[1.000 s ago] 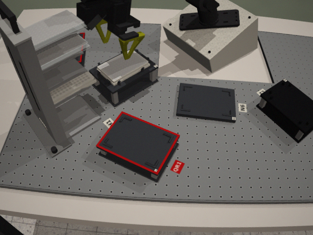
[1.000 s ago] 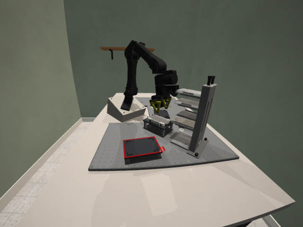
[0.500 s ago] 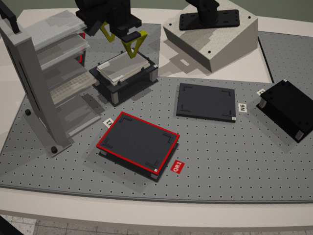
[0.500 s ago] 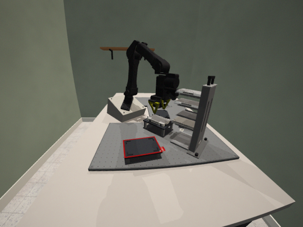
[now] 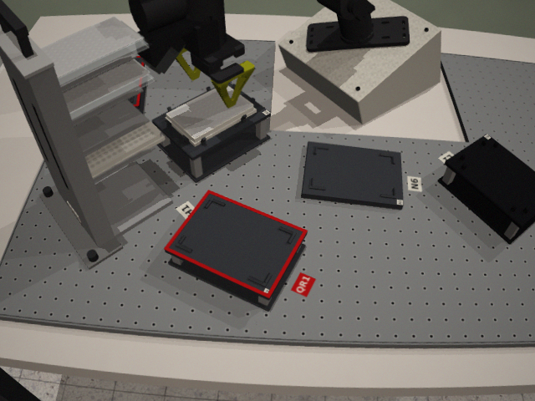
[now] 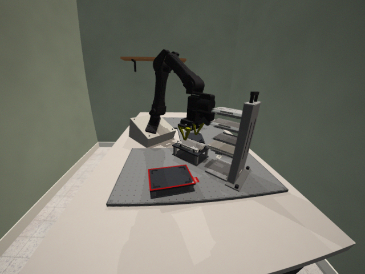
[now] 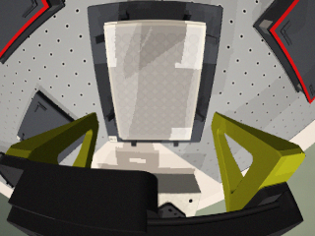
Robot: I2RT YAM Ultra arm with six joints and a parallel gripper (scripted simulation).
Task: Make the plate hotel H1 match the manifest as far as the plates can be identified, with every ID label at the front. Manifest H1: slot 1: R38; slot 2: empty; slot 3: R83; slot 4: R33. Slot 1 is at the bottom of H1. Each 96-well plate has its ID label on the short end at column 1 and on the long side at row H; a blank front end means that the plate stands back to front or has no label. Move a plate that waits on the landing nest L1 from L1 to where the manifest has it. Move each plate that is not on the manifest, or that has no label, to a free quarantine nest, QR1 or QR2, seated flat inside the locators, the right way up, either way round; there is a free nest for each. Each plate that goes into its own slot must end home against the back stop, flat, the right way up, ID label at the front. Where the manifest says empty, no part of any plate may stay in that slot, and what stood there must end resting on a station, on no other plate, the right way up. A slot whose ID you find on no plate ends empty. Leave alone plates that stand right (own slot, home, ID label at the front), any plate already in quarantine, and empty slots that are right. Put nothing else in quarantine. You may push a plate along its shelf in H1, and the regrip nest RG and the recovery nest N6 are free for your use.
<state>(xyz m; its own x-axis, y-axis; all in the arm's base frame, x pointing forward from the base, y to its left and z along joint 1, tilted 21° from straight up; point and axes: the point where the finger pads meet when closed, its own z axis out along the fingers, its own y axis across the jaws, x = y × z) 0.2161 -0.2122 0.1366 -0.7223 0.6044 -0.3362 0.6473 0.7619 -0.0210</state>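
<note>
A pale 96-well plate (image 5: 211, 113) lies on the raised black nest (image 5: 216, 138) in front of the plate hotel H1 (image 5: 64, 129). It also shows in the wrist view (image 7: 157, 79); I can read no ID label on it. My gripper (image 5: 211, 79) is open and empty. It hovers just above the plate, with its yellow fingers on either side of the plate's end away from the hotel (image 7: 154, 125). Another plate with visible wells (image 5: 123, 144) sits on the hotel's second shelf from the bottom and sticks out at the front. I cannot tell what the upper shelves hold.
The red-framed nest QR1 (image 5: 235, 241) is empty, in front of the hotel. QR2 (image 7: 291, 33) stands beyond the plate, mostly hidden in the top view. The flat nest N6 (image 5: 352, 175) and a raised black nest (image 5: 488, 185) at the right are empty. The arm's base block (image 5: 359, 56) stands at the back.
</note>
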